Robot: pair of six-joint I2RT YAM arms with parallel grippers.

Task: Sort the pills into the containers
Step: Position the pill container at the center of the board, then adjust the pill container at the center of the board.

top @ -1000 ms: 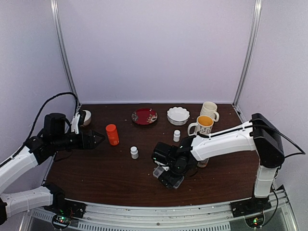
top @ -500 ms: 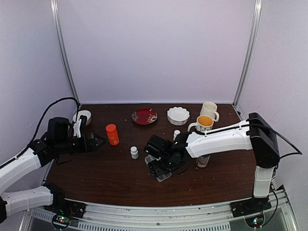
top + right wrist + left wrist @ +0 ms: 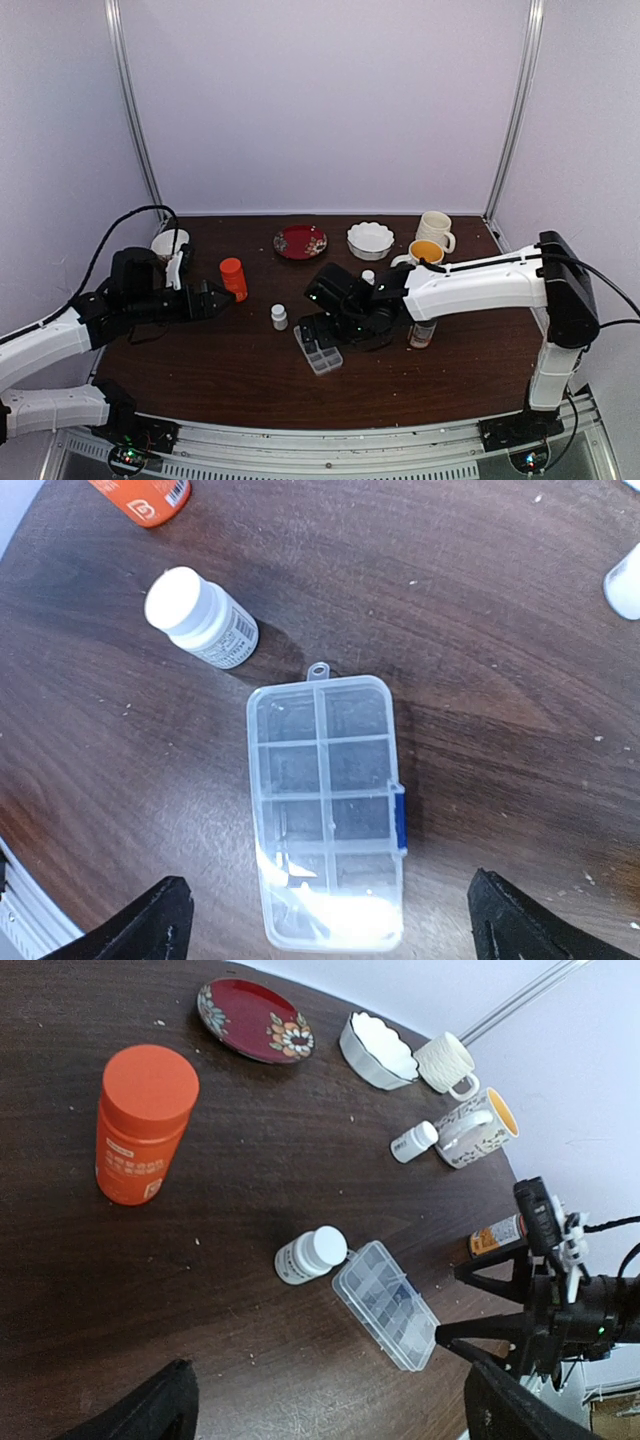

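The clear pill box [image 3: 318, 352] lies flat on the dark table with its lid down and a blue clasp on one long side. Its two rows of containers [image 3: 325, 805] show through the lid, and glare hides part of them. My right gripper [image 3: 322, 328] hovers just above the box, open, its fingers wide on either side [image 3: 330, 925] and touching nothing. My left gripper [image 3: 210, 297] is open and empty at the left, aimed toward the box [image 3: 385, 1303]. No loose pills show, only tiny whitish specks [image 3: 412, 582] scattered on the wood.
A white bottle [image 3: 279, 317] stands against the box's far end, another [image 3: 368, 278] further back. An orange bottle [image 3: 233, 279] is near the left gripper. Red plate [image 3: 300, 241], white bowl [image 3: 370, 240], two mugs [image 3: 430, 245] and an orange-labelled vial [image 3: 421, 333] sit behind and to the right.
The right gripper carried the pill box leftward, set it down beside the white bottle, opened and drew back. The left gripper moved right, toward the middle.
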